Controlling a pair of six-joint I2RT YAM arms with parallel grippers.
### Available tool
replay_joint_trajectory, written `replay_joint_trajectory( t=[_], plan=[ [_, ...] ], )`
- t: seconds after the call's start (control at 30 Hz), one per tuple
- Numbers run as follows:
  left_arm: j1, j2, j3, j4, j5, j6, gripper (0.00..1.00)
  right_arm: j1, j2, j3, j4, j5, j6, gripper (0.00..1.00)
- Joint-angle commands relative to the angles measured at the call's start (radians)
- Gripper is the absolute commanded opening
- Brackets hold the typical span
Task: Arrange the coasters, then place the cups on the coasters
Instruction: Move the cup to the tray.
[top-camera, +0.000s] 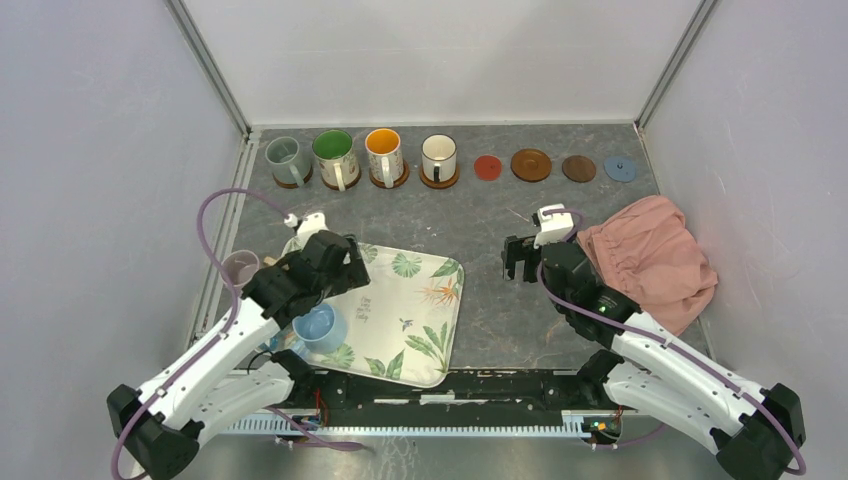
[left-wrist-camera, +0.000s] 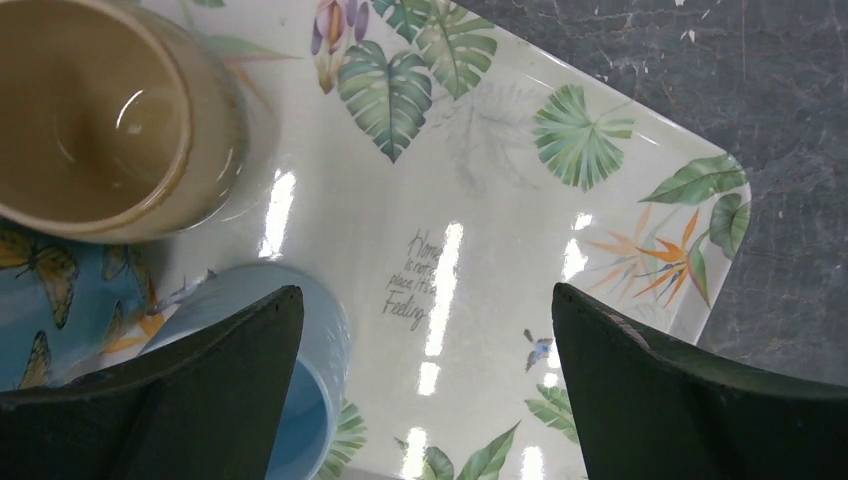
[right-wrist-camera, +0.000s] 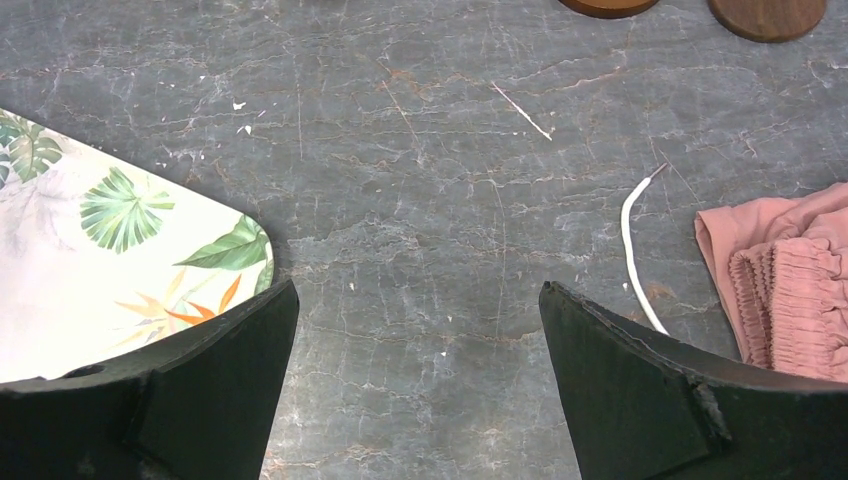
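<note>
I see the table (top-camera: 480, 235) with the tray (top-camera: 425, 320) lying at its near left and the cloth (top-camera: 650, 260) bunched at its right; my left pincer (left-wrist-camera: 425, 300) hangs over the tray, jaws spread wide with nothing between them; my right pincer (right-wrist-camera: 415, 300) hangs over bare table between the tray's corner and the cloth, likewise spread and empty. On the tray the light blue cup (left-wrist-camera: 305, 400) stands upright just under the left pincer's left finger, partly hidden by it; the tan cup (left-wrist-camera: 110, 110) stands close beyond it, outside the jaws; the pink cup (top-camera: 240, 267) sits off the tray, by its left edge. Along the far edge, well apart from both pincers, the grey-green cup (top-camera: 285, 157), green-inside cup (top-camera: 334, 155), orange-inside cup (top-camera: 383, 152) and cream cup (top-camera: 438, 155) each stand on a wood coaster (top-camera: 441, 183); to their right, in the same line, lie the red coaster (top-camera: 487, 167), dark brown coaster (top-camera: 531, 164), brown coaster (top-camera: 578, 168) and grey-blue coaster (top-camera: 620, 167), all bare; the middle two lie ahead of the right pincer.
</note>
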Motion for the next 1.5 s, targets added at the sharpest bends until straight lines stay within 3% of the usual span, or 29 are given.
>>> replay_joint_trajectory(
  t=[0.0,0.33,0.9,1.47],
  plan=[
    [0.001,-0.064,0.006,-0.105,-0.11,-0.186,1.0,-0.002,-0.008,-0.011,0.043,-0.001,0.011,0.98],
    [0.0,-0.162,-0.087,-0.24,-0.193,-0.476,1.0,-0.002,-0.019,-0.025,0.05,0.004,-0.003,0.98],
    [0.001,-0.188,-0.02,-0.48,-0.397,-0.706,1.0,-0.002,-0.059,-0.067,0.074,0.005,-0.022,0.98],
    [0.001,-0.147,-0.153,-0.376,-0.317,-0.786,1.0,-0.002,-0.086,-0.079,0.057,0.01,-0.045,0.98]
  ],
)
